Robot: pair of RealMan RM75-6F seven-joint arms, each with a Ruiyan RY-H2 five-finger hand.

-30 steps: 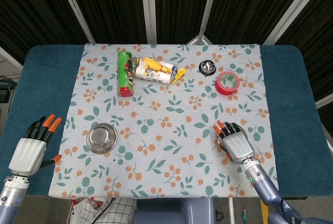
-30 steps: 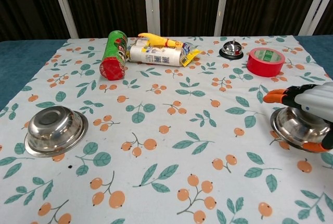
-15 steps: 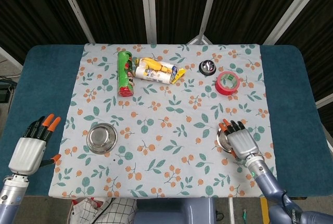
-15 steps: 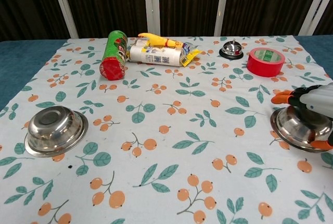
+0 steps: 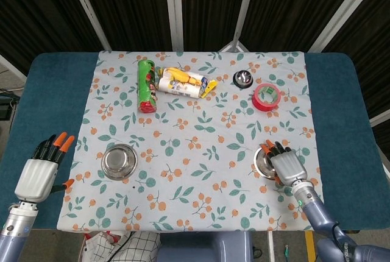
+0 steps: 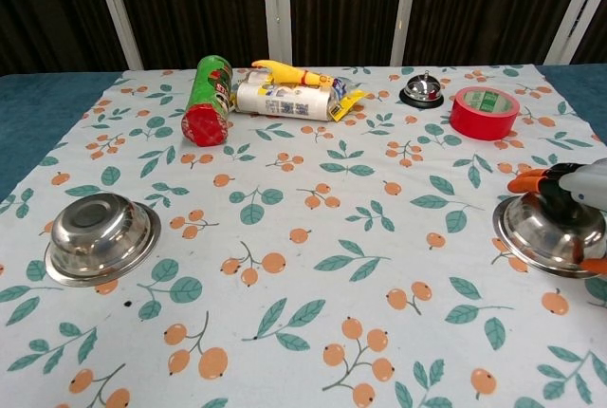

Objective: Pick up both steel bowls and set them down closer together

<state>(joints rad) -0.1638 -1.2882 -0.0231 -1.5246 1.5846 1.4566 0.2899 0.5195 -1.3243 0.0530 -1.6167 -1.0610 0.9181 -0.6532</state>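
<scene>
My right hand (image 5: 287,167) sits over the right steel bowl (image 6: 548,233), fingers draped on its rim; whether they grip it, I can't tell. My left hand (image 5: 40,174) hangs spread, empty, beside the left steel bowl (image 5: 119,161).

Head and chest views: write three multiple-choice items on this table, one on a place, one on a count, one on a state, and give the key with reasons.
1. Where does the red tape roll lie?
A. beside the desk bell
B. inside a bowl
C. on the green can

2. How many steel bowls are on the cloth?
A. one
B. two
C. three

3. What is the left hand doing?
A. gripping a bowl
B. pressing the bell
C. holding nothing, off the cloth

Key: 1 A, the roll sits just right of the bell at the far edge. 2 B, the left bowl and the right bowl under the right hand. 3 C, its fingers are spread over the blue table, apart from the left bowl.
</scene>
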